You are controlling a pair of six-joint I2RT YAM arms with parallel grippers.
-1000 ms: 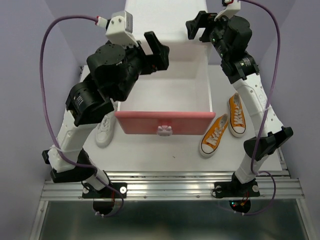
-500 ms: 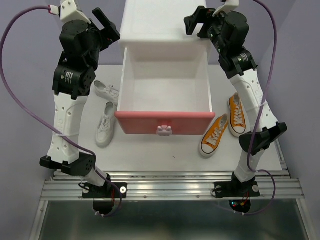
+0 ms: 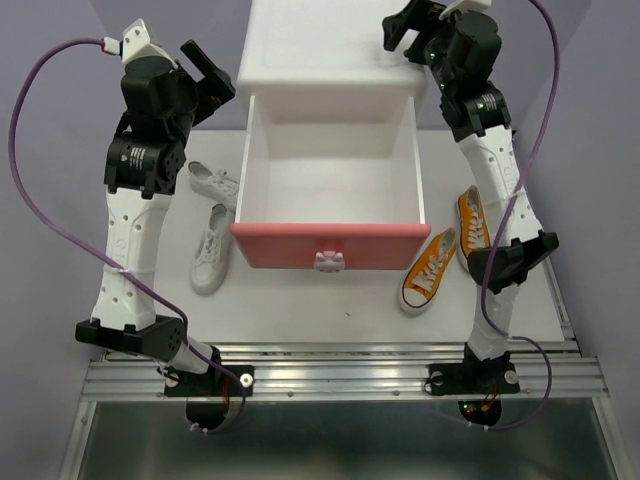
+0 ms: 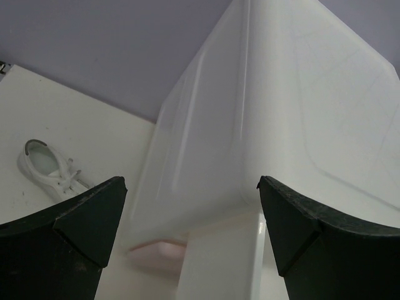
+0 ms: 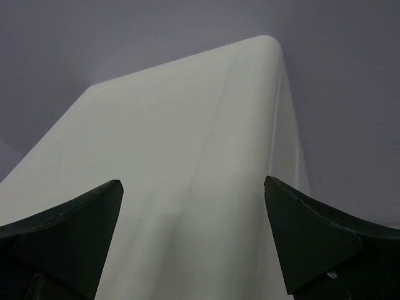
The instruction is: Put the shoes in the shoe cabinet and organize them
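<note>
Arms clear the open drawer (image 3: 329, 246); no shoe stowed yet

The left gripper (image 3: 208, 68), over the drawer a second ago, now hangs at the shoe cabinet's (image 3: 330, 50) 10 o'clock, the right gripper (image 3: 408, 22) at 1 o'clock, both with fingers apart, empty; white sneakers (image 3: 212, 255) lie at the drawer's 9 o'clock, orange sneakers (image 3: 428, 270) at 3 o'clock; loading looks ready to begin; no lettering legible.

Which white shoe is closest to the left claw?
The rear white shoe, lying crosswise beside the cabinet, nearest the left gripper. The other white shoe lies farther forward, beside the pink drawer front.
</note>
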